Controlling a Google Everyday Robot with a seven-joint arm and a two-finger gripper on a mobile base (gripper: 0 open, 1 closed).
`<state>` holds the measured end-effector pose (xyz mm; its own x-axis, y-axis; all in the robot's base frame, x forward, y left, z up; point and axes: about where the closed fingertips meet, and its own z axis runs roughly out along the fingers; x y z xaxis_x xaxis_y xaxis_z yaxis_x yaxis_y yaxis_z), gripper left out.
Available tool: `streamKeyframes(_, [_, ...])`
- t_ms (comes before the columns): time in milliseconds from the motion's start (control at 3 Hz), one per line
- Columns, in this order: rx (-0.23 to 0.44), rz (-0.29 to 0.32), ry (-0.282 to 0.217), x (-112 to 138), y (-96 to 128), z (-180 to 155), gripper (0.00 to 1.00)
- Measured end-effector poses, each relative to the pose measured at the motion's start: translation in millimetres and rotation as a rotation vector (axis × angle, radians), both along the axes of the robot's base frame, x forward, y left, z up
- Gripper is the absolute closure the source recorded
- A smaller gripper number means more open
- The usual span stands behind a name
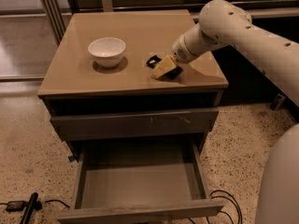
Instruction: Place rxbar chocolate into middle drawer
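Observation:
The rxbar chocolate [153, 60] is a small black bar lying on the tan cabinet top [93, 78], right of centre, with both its ends showing. My gripper [164, 69] is down on the cabinet top right at the bar and covers the rest of it. I cannot tell whether the bar is held. The middle drawer [140, 185] is pulled out below, with a bare grey floor and low side walls.
A white bowl [107, 51] stands on the cabinet top to the left of the gripper. A shut grey drawer front with pale scratches [135, 123] sits above the open drawer. Black cables [28, 206] lie on the speckled floor at the lower left.

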<state>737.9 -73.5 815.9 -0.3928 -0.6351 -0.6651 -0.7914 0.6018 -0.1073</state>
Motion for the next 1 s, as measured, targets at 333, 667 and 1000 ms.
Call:
streamKeyframes(333, [0.0, 0.0, 0.0, 0.0, 0.0, 0.0, 0.41])
streamKeyframes(667, [0.0, 0.0, 0.0, 0.0, 0.1, -0.1, 0.64])
streamKeyframes(1000, [0.0, 0.0, 0.0, 0.0, 0.1, -0.1, 0.87])
